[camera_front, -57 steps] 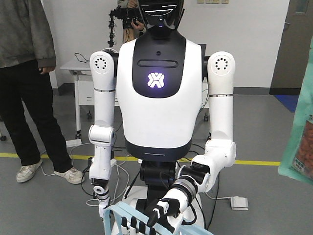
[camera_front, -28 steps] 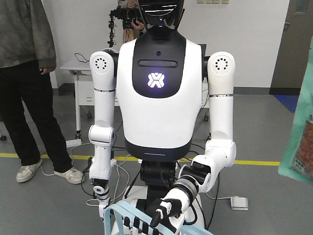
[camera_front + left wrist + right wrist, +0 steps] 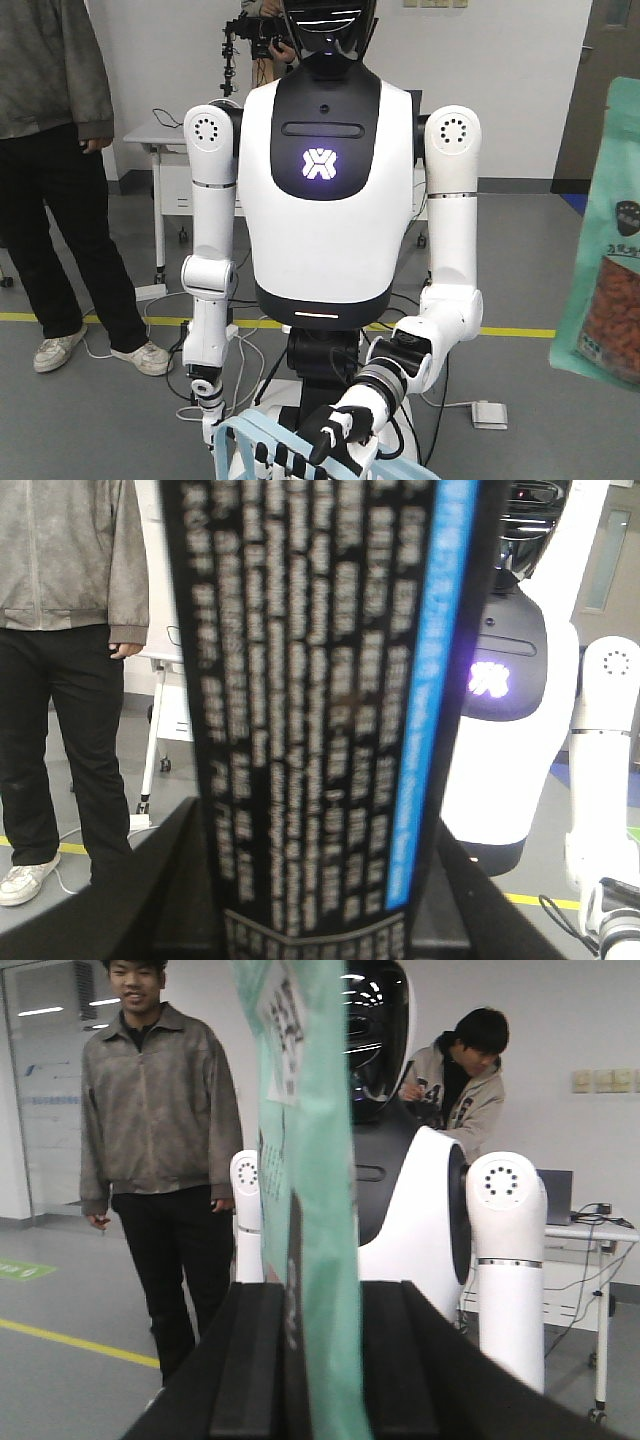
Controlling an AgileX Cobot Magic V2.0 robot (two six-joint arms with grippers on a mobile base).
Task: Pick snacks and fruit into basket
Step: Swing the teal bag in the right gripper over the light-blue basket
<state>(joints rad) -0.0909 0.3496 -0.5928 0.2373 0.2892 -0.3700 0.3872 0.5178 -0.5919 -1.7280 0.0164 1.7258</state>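
Here, the teal pouch (image 3: 310, 1210), pinched upright between the jaws of the right gripper (image 3: 320, 1360), has come further into the front view than half a second ago, probably nearing the basket (image 3: 240, 428) ahead and below them, while the left gripper (image 3: 320, 890) clamps a black pouch (image 3: 300, 680).

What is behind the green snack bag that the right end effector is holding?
Behind the green snack bag stands a white-and-black robot, with a man in a grey jacket beside it and another person farther back. The bag hides part of the robot.
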